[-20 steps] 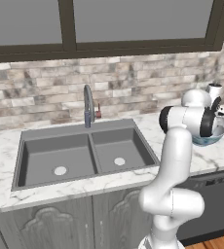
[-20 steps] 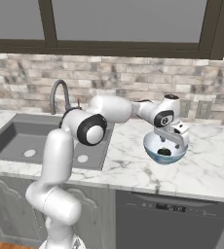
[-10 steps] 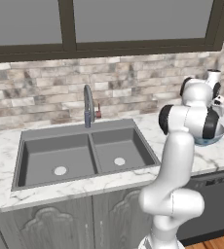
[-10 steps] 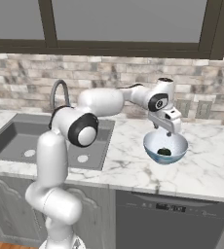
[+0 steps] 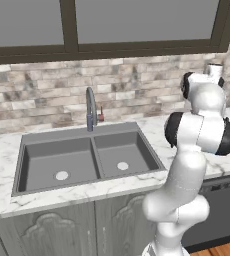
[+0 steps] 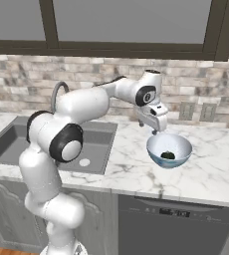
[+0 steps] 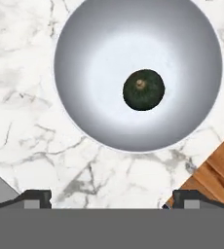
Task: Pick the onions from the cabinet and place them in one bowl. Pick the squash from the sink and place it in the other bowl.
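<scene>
1 round dk-green squash (image 7: 143, 90) in smooth bowl (image 7: 84, 58) on veined marble; fingers (image 7: 36, 198) spread, empty.

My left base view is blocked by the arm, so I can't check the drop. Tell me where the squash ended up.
Observer: The squash lies inside the bowl, right of its centre in the hand view.
Operator: Report the gripper.
Observer: The gripper is open and empty, above the bowl's left rim in the right base view.
Operator: Describe what the bowl sits on.
Observer: It stands on the marble counter, right of the sink.
</scene>
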Robot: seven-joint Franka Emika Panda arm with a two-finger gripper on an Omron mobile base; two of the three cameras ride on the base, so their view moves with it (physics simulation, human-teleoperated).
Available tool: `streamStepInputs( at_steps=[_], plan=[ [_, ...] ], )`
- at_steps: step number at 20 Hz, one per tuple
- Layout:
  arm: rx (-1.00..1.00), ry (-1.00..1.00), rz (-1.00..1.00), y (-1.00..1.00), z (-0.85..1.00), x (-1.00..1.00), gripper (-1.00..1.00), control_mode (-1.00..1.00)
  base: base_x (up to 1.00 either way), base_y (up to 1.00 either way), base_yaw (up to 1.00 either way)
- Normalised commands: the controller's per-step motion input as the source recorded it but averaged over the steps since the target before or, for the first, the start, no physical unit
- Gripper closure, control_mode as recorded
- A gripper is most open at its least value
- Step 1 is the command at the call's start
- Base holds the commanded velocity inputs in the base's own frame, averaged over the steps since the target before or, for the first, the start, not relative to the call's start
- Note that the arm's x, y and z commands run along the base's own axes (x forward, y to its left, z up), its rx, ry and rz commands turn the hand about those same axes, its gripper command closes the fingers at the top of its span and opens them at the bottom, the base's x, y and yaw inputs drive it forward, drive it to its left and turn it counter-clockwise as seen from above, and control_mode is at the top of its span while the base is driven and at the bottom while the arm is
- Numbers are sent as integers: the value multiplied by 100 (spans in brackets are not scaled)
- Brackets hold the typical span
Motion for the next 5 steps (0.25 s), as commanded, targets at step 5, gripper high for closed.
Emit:
streamStepInputs(
  at_steps=[5],
  plan=[
    [-8,6,17,92,-2,-4,-100,-100,0,0,0]
  ],
)
